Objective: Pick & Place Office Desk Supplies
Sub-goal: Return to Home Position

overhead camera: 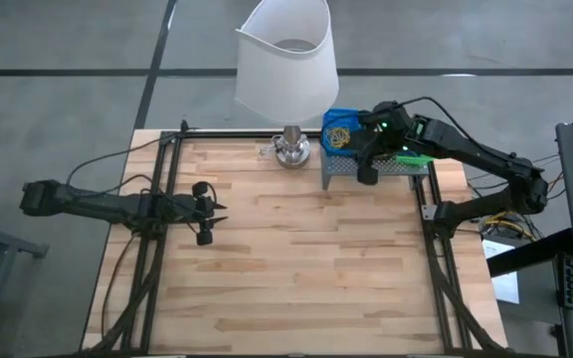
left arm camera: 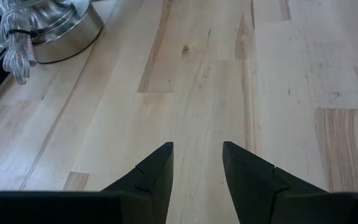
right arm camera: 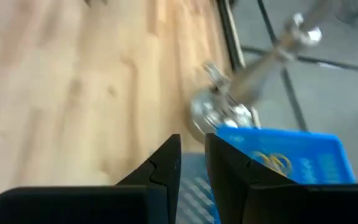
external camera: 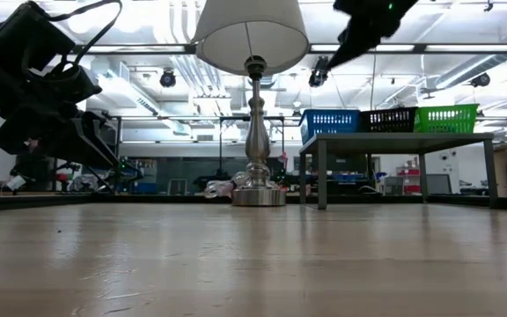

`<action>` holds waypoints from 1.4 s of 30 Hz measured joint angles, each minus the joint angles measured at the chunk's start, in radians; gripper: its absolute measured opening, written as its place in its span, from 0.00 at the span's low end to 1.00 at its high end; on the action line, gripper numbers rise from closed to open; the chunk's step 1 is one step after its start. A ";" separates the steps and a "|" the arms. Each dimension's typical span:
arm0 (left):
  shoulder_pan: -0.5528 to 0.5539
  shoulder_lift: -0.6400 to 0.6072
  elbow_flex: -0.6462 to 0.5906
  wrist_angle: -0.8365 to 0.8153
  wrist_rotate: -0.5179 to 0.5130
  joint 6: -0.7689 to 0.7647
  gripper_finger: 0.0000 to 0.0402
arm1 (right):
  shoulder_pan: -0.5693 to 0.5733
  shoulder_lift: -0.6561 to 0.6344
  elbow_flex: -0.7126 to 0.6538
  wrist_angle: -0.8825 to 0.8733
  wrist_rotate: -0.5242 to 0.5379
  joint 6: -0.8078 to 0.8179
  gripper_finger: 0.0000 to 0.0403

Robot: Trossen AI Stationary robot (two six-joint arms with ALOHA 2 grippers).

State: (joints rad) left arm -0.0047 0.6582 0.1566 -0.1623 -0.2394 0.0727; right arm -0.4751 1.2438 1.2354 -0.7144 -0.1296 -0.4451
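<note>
Right gripper (right arm camera: 192, 142) empty, fingers a narrow gap apart, over the shelf (external camera: 385, 137) at the table's 1 o'clock; left gripper (left arm camera: 197, 147) at 9 o'clock.
Nothing between the right fingers; they hang above the shelf's front edge, just beside the blue tray (right arm camera: 309, 168). Tan rubber bands (right arm camera: 272, 162) lie inside that tray. Low view: blue, black tray (external camera: 387, 120) and green tray (external camera: 447, 117) sit side by side on the shelf top. Lamp (external camera: 252, 106) stands at 12 o'clock, just beside the shelf. Left fingers spread wider, empty, above the bare wood table (overhead camera: 296, 268). Other supplies: cannot tell.
</note>
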 joint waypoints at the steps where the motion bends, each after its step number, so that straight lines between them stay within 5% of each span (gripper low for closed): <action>1: 0.000 0.000 0.000 0.000 0.000 0.000 0.36 | 0.008 -0.011 0.000 0.003 -0.024 0.019 0.17; 10: 0.000 0.000 0.000 0.000 0.000 0.000 0.36 | 0.145 -0.083 -0.023 0.042 -0.049 0.230 0.18; 18: 0.000 0.000 0.000 0.000 0.000 0.000 0.36 | 0.363 -0.129 -0.175 0.322 0.261 0.276 0.18; 26: 0.000 0.000 0.000 0.000 0.000 0.000 0.36 | 0.501 -0.213 -0.363 0.485 0.412 0.314 0.17; 42: 0.000 0.000 0.000 0.000 0.000 0.000 0.36 | 0.537 -0.586 -0.599 0.485 0.420 0.337 0.17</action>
State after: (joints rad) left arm -0.0047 0.6582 0.1566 -0.1626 -0.2394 0.0724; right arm 0.0616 0.6582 0.6360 -0.2294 0.2905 -0.1085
